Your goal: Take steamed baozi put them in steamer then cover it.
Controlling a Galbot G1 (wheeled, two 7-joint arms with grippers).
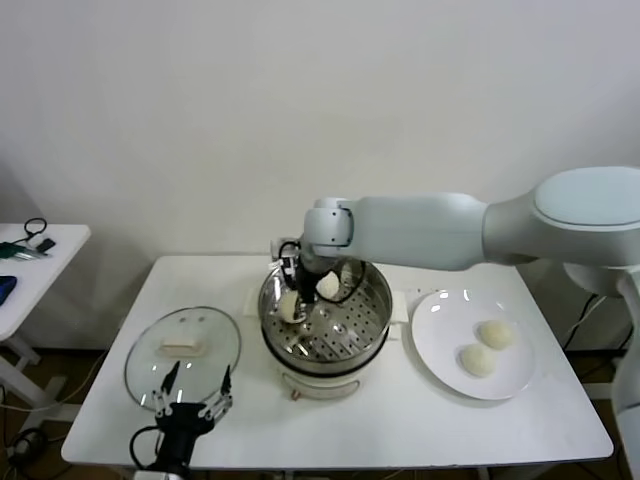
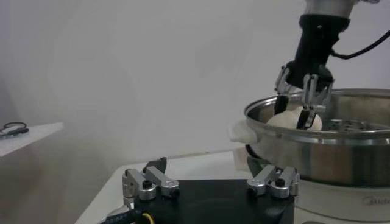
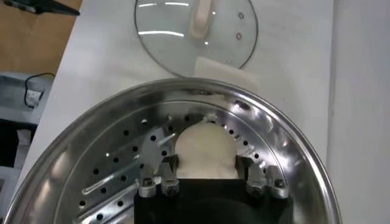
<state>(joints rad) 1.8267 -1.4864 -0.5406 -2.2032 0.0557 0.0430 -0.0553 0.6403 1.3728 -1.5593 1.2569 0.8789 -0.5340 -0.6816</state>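
Two baozi sit inside the steamer [image 1: 326, 318]: one baozi [image 1: 290, 305] between the right gripper's [image 1: 294, 297] fingers, which are spread around it at the basket's left wall, second baozi [image 1: 328, 286] near the far wall. Whether the fingers press it, can't tell. Two more baozi [image 1: 495, 334] [image 1: 478, 361] on the white plate [image 1: 440, 340], right of the steamer. Glass cover [image 1: 183, 357] flat on the table [image 1: 380, 420], left of the steamer. Left gripper [image 1: 190, 398] is held level, well above the table, at the table's near edge beside the cover, fingers wide apart, holding nothing.
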